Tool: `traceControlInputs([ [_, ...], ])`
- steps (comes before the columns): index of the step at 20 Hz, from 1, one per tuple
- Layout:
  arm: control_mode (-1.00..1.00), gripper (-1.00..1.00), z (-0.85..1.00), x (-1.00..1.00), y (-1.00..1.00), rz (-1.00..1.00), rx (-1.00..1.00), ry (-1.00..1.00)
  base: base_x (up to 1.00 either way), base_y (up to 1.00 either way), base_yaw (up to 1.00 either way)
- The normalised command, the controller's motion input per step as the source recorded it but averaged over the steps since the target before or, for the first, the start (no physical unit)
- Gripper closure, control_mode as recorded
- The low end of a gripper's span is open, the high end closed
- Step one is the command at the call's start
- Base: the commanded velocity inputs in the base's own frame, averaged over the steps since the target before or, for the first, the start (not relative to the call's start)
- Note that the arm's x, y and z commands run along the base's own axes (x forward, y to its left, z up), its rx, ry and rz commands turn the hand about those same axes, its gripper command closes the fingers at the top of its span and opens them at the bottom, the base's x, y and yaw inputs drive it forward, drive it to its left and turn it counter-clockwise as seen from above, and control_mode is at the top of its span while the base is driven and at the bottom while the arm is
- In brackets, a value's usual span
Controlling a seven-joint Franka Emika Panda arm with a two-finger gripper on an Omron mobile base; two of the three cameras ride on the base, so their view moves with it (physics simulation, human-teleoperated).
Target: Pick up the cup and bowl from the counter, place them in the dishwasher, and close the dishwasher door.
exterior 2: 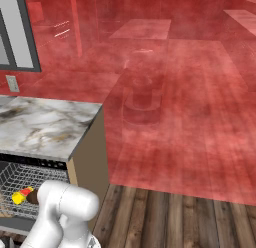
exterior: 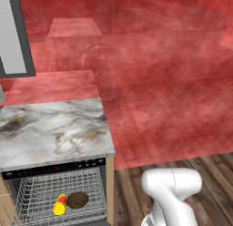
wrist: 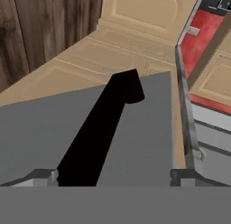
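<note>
Down in the silver wire rack [exterior: 54,193] of the built-in dishwasher [exterior: 59,165], the small bright yellow cup [exterior: 59,205] lies on its side, touching the shallow dark brown bowl [exterior: 77,200] just beside it; both appear again at the left edge of the right base view, the bowl partly behind the white arm [exterior 2: 62,212]. Both are loaded, so judging by this the white-grey marble counter [exterior: 50,129] above has been cleared and only the closing remains. Low in front, the hand view looks along the flat grey dishwasher door [wrist: 149,137] with its dark handle bar [wrist: 103,128], tan cabinet fronts [wrist: 135,20] beyond. The jaws [wrist: 115,175] stand wide and hold nothing, their tips straddling the panel near the handle, probably placed to push the door up.
</note>
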Motion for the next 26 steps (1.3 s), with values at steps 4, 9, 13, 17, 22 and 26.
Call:
traceControlInputs([
  [4,-1.0,-1.0,0.0,1.0,-0.69,0.06,0.05,-0.1,0.0,0.0,0.0],
  [9,-1.0,-1.0,0.0,1.0,-0.42,0.03,0.18,-0.07,0.0,0.0,0.0],
  [13,-1.0,-1.0,-0.05,1.0,-0.18,0.0,0.29,-0.04,0.0,0.0,0.0],
  [17,-1.0,-1.0,-0.12,1.0,-0.02,0.0,0.37,-0.01,0.0,0.0,0.0],
  [22,-1.0,-1.0,-0.16,1.0,0.0,0.0,0.34,0.0,0.0,0.0,0.0],
  [26,-1.0,-1.0,-0.15,1.0,0.0,0.0,0.32,0.0,0.0,0.0,0.0],
])
